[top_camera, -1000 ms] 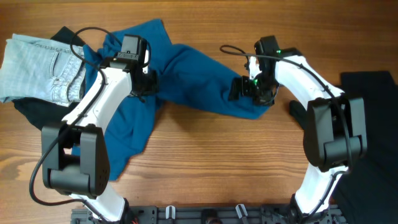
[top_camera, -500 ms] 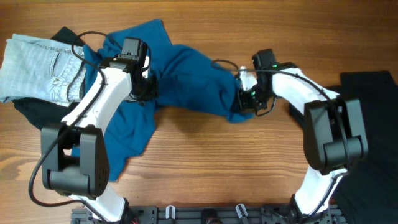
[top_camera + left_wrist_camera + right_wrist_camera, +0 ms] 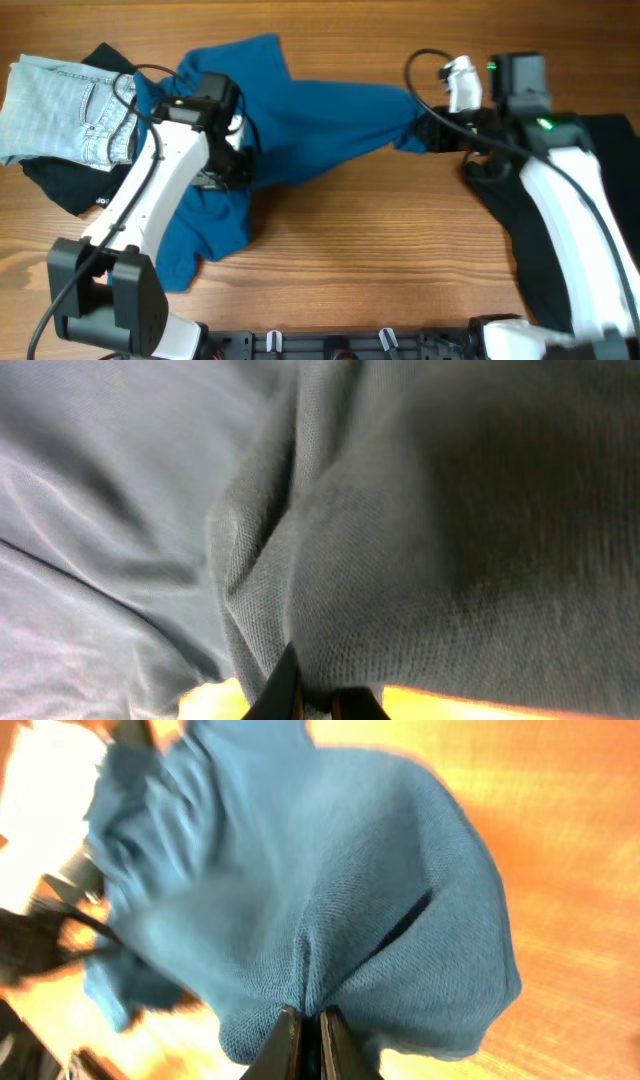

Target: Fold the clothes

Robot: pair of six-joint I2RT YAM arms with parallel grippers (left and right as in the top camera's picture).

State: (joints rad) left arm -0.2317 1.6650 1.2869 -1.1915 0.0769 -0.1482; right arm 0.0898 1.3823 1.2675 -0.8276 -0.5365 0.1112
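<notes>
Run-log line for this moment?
left pincer: shut on blue shirt | right pincer: shut on blue shirt | shirt: stretched between them, unfolded

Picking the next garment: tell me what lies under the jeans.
A black garment lies under the jeans, showing past their lower and upper edges. Its covered extent is hidden, as is whether the shirt reaches under their right edge.

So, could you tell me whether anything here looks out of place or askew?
The large deep-blue cotton shirt is twisted and bunched, stretched between the left gripper and the right gripper, not flat. The pale-blue denim jeans lie rumpled at far left.
</notes>
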